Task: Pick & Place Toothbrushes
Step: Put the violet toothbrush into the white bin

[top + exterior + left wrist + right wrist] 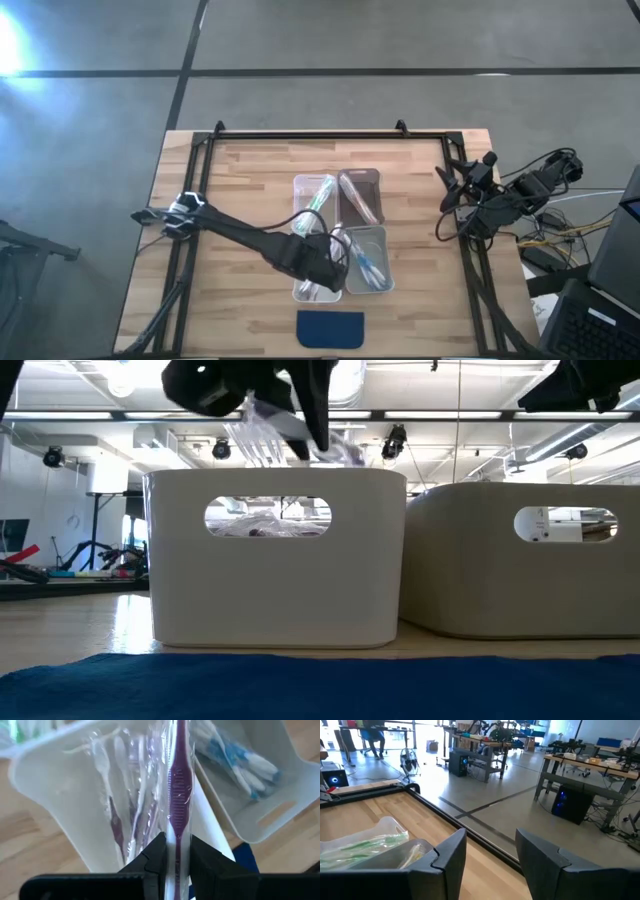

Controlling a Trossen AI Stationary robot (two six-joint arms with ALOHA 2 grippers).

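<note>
Left gripper (176,857) jaws clamped on a wrapped purple toothbrush (178,795), seen best from the left wrist. Over the near-left bin (303,291) from above. Right gripper (490,855) jaws partly open, empty, at desk edge (462,215).

No lettering, label, brand mark, number or sign can be read anywhere in these views: not on the bins, the wrapped toothbrushes, the blue pad, the surface, the arms, or the room beyond.
</note>
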